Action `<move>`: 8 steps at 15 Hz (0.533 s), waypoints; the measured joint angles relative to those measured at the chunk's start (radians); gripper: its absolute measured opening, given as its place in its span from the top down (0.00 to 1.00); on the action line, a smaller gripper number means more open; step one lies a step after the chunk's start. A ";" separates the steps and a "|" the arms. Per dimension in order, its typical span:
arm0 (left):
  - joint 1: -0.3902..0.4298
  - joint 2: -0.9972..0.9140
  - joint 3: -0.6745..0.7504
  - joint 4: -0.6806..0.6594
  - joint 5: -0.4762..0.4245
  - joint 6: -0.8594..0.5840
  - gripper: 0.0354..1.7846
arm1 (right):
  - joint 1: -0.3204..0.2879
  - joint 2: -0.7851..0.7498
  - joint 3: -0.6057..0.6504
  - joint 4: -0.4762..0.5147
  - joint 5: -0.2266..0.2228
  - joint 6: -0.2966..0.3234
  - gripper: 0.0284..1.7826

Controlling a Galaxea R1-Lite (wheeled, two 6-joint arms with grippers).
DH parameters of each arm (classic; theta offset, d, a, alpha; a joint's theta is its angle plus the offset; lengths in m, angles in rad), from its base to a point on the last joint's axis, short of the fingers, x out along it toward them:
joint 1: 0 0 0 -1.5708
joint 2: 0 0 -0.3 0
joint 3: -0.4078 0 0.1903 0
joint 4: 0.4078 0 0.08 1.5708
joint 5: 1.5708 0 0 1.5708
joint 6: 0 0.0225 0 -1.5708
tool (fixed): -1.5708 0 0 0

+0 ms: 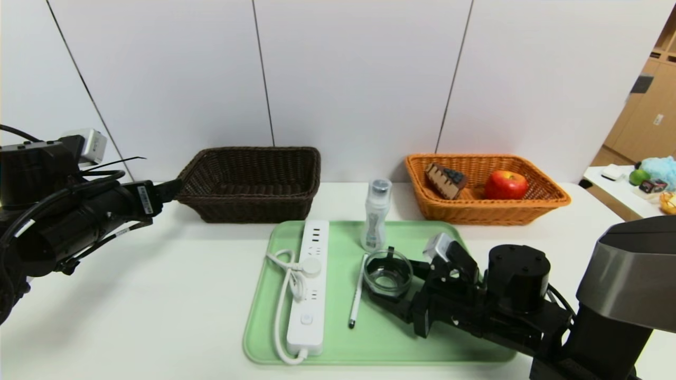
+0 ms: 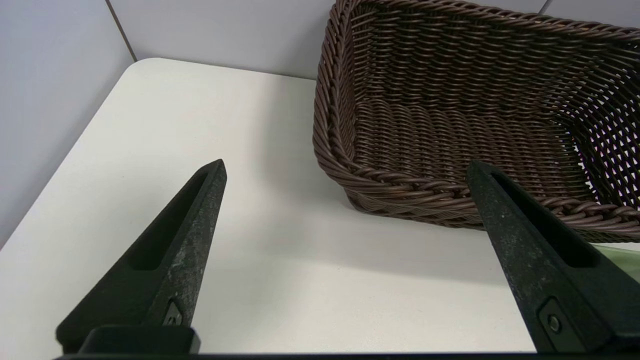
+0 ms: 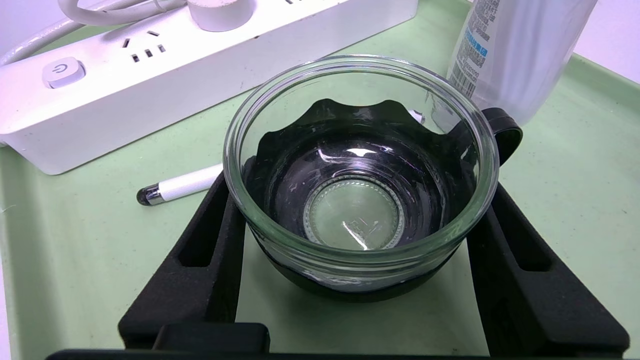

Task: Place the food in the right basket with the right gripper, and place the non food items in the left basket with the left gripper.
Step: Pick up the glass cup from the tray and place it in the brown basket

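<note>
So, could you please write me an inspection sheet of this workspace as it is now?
Surface: white table, green tray at the front.
Job's things: strip, pen, bottle and cup on the tray; cake and apple in the orange basket; brown basket holds nothing.
Clutter: nothing seen.
Grippers: left hand open, above the table beside the brown basket; right hand open, straddling the cup, contact unclear.
Cables: white cord looped beside the strip; black cables on the left arm.
Surroundings: white wall panels; side table with small items at right.
</note>
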 joint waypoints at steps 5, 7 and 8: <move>0.000 -0.004 0.016 -0.007 -0.001 0.000 0.06 | 0.002 -0.014 0.002 0.005 -0.008 0.001 0.33; 0.000 -0.006 0.016 -0.007 -0.001 -0.001 0.06 | 0.003 -0.057 -0.002 0.003 -0.021 0.001 0.33; 0.000 -0.007 0.016 -0.007 0.000 -0.001 0.06 | 0.003 -0.093 -0.004 0.003 -0.029 0.003 0.33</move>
